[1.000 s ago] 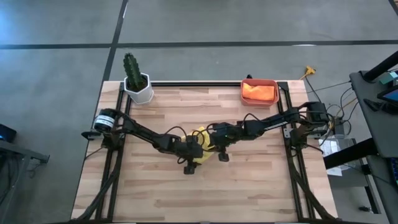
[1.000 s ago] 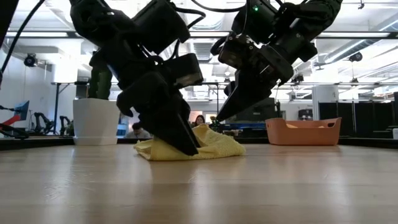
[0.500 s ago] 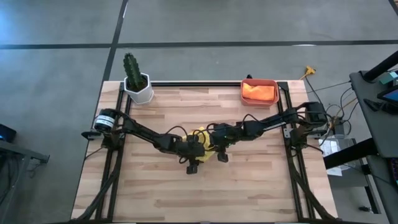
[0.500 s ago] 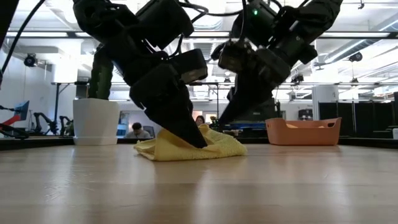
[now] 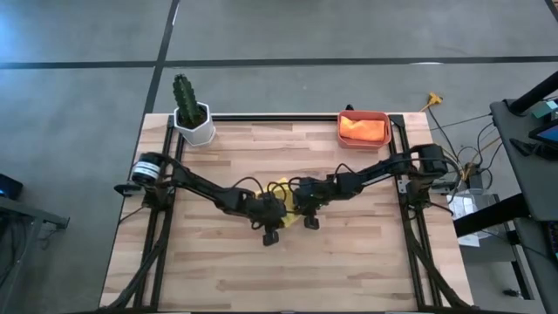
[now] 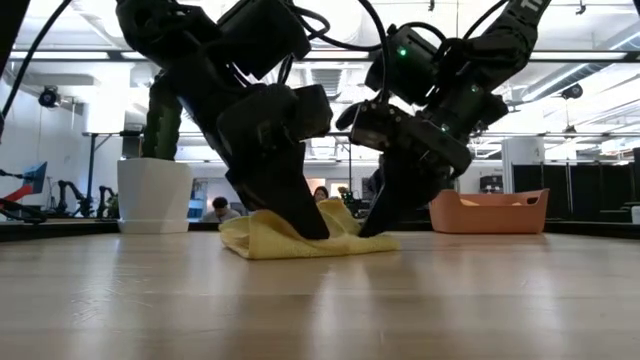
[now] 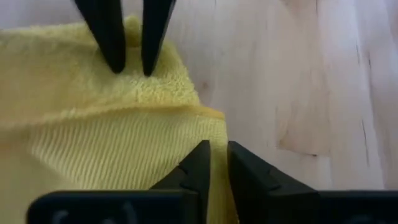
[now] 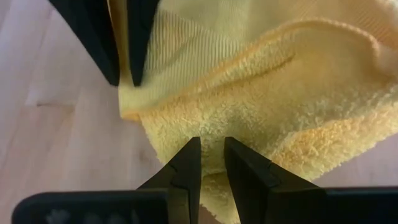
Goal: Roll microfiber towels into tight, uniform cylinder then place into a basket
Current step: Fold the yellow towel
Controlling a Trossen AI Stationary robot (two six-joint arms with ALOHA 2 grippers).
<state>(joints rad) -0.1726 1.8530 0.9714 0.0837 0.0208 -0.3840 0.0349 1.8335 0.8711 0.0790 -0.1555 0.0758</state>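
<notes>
Both arms meet at the middle of the pale wooden plank tabletop [image 5: 218, 270], tips down on the crumpled bright yellow microfiber towel [image 6: 300, 236], which lies loosely bunched rather than rolled.

The left gripper [image 7: 213, 163] has its fingers nearly together, pinching an edge of the ribbed yellow cloth. Just beyond it, on the far side of the same fold, the right gripper [image 8: 208, 163] is also nearly closed, with its tips still parted over the fluffy yellow pile. The two grippers stand very close, almost facing each other across the cloth.

The small salmon-red plastic basket [image 5: 364, 114] sits well behind the right gripper at the tabletop's back edge, already holding the bright orange microfiber towel [image 5: 363, 130]. A white faceted pot with a green cactus [image 5: 193, 115] stands at the far corner behind the left arm.

The main risk, as I judge it, is that the left pinch holds only one thin layer: pulling would stretch or unfold the bundle instead of tightening it. With the fingers so close, they could also knock together, or one grip could slip and leave a lopsided lump.
</notes>
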